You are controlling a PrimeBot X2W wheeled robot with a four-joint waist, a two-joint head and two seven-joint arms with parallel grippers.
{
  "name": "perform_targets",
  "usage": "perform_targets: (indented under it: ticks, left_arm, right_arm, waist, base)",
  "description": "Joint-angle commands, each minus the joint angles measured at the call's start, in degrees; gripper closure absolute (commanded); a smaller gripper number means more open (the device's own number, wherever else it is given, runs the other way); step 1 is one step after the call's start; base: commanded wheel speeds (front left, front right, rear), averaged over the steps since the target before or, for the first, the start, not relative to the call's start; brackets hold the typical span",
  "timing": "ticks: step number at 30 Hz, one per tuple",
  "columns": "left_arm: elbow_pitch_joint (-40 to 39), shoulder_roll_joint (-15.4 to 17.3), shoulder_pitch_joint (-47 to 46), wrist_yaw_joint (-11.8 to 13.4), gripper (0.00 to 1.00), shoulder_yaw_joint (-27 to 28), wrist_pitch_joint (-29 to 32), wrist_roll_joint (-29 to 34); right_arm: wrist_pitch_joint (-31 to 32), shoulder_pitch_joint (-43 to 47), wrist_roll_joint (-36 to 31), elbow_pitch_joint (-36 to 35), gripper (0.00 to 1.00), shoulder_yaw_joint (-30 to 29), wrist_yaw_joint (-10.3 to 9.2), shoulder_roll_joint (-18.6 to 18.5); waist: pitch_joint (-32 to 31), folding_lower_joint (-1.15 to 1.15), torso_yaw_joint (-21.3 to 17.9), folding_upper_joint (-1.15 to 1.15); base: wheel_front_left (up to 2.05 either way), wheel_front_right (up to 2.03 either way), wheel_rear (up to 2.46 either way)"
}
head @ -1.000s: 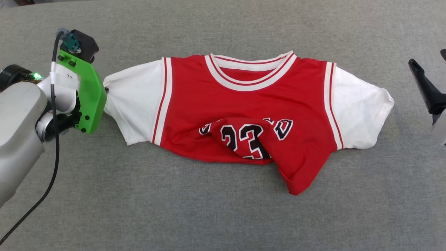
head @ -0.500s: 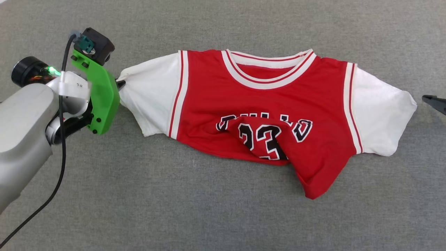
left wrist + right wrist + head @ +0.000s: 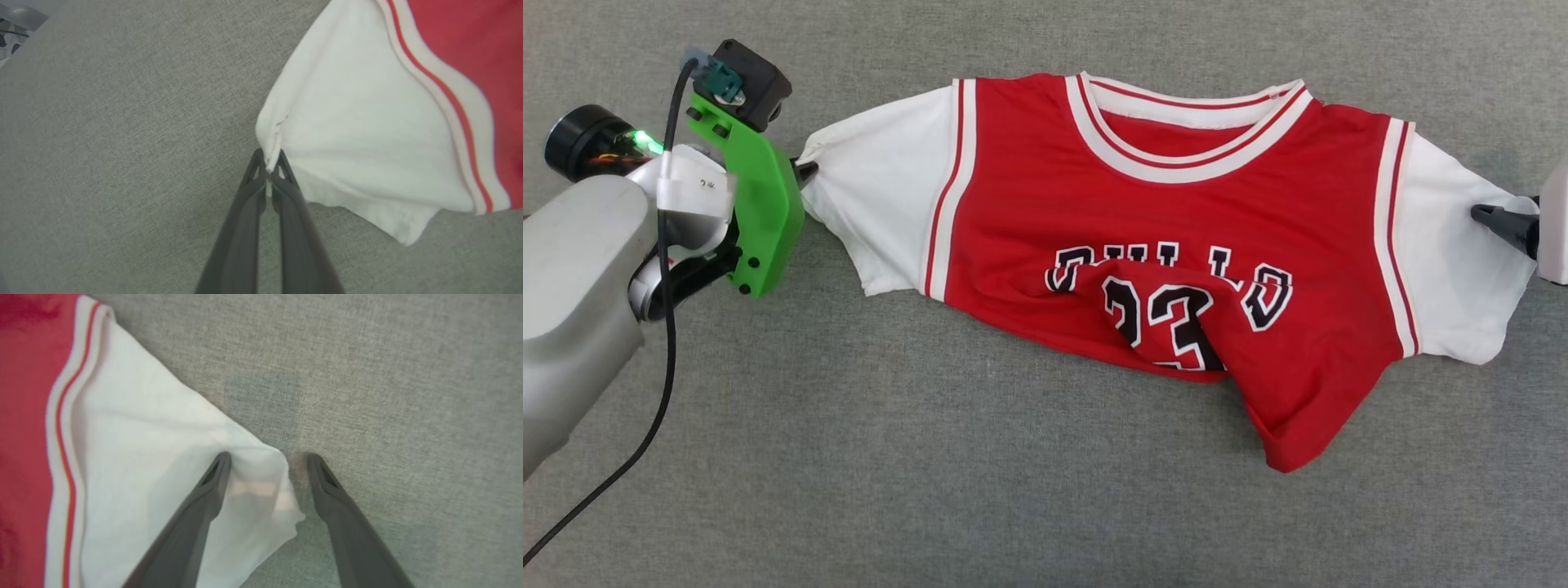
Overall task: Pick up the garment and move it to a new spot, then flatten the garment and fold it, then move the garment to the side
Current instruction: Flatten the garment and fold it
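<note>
Step in hand, by judgement: flattening, with the second sleeve about to be taken. Left gripper (image 3: 267, 163): fingers pressed together on the very tip of the white sleeve on the robot's left, a thin pinch of cloth between them. Right gripper (image 3: 267, 463): fingers apart, nothing held; one finger (image 3: 208, 486) lies over the other white sleeve and its partner rests on the grey cloth surface (image 3: 931, 490) just beside the sleeve's edge, so the sleeve corner sits between them. To do it well: close the right fingers only once the corner is deep between them, taking both layers of the hem rather than the top one alone; then draw the two grippers apart evenly and low, so the chest goes taut without the thin left pinch slipping; the bunched lower half will likely need a lift and lay-down, or a separate tug at the hem, to come flat. Garment (image 3: 1168, 220): lying front up across the grey surface between the two grippers, collar on the far side; red body, white short sleeves, red-and-white striped trim at neck and armholes, black white-edged lettering and the number 23; upper half fairly smooth, lower half rucked up over the number, one red corner of the hem jutting toward the robot on its right
</note>
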Motion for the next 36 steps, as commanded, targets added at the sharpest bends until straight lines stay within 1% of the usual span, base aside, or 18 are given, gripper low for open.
perform_targets:
  ticks: [1, 9, 16, 21, 25, 27, 31, 34, 36]
  left_arm:
    - [0.64, -0.04, -0.74, -0.09, 1.00, -0.15, -0.55, -0.18]
    - [1.78, 0.09, 0.40, -0.09, 1.00, -1.48, -3.09, -1.01]
    - [-0.10, 1.51, 0.42, 0.09, 1.00, -1.36, -7.79, 0.24]
    - [-2.84, 2.72, 0.03, 2.08, 1.00, -0.18, -12.67, 2.70]
    - [-6.03, 3.74, -0.94, 4.05, 1.00, 0.98, -15.73, 4.66]
    - [-8.10, 4.08, -1.56, 5.13, 1.00, 1.76, -16.88, 5.23]
    - [-11.49, 4.35, -3.22, 7.10, 1.00, 3.06, -18.29, 6.50]
    - [-13.08, 4.02, -5.10, 8.07, 1.00, 3.94, -18.61, 7.33]
    - [-13.57, 3.59, -6.86, 8.26, 1.00, 4.35, -18.44, 8.07]
  right_arm:
    - [-0.78, 2.55, 0.94, 1.91, 1.00, 2.14, -0.04, 2.30]
    - [-9.86, 2.00, 3.49, -1.16, 1.00, 2.76, -0.04, -0.52]
    - [-18.01, 4.26, 4.59, -8.39, 1.00, 4.51, -0.04, -5.06]
    - [-23.95, 5.44, 4.01, -12.99, 1.00, 3.90, -0.04, -7.54]
    - [-26.81, 5.80, 3.36, -16.05, 1.00, 2.22, -0.04, -8.47]
    - [-28.04, 5.72, 3.10, -17.70, 1.00, 0.37, -0.04, -8.42]
    - [-28.59, 5.23, 1.81, -20.74, 1.00, -2.19, -0.04, -8.10]
    - [-28.13, 4.12, 0.43, -22.66, 1.00, -3.89, -0.04, -7.60]
    - [-27.61, 2.70, -0.93, -23.58, 1.00, -4.94, -0.04, -7.16]
  waist:
    - [-0.97, 0.00, -0.55, 0.00]
    - [-6.99, 0.00, -1.97, 0.00]
    - [-12.35, 0.00, -2.81, 0.00]
    - [-15.95, 0.00, -3.23, 0.00]
    - [-17.98, 0.00, -3.40, 0.00]
    - [-18.78, 0.00, -3.49, 0.00]
    - [-19.21, 0.00, -3.51, 0.00]
    - [-18.40, 0.00, -3.34, 0.00]
    - [-17.26, 0.00, -3.29, 0.00]
  base:
    - [0.00, 0.00, 0.00]
    - [0.00, 0.00, 0.00]
    - [0.00, 0.00, 0.00]
    - [0.00, 0.00, 0.00]
    - [0.00, 0.00, 0.00]
    - [0.00, 0.00, 0.00]
    - [0.00, 0.00, 0.00]
    - [0.00, 0.00, 0.00]
    - [0.00, 0.00, 0.00]
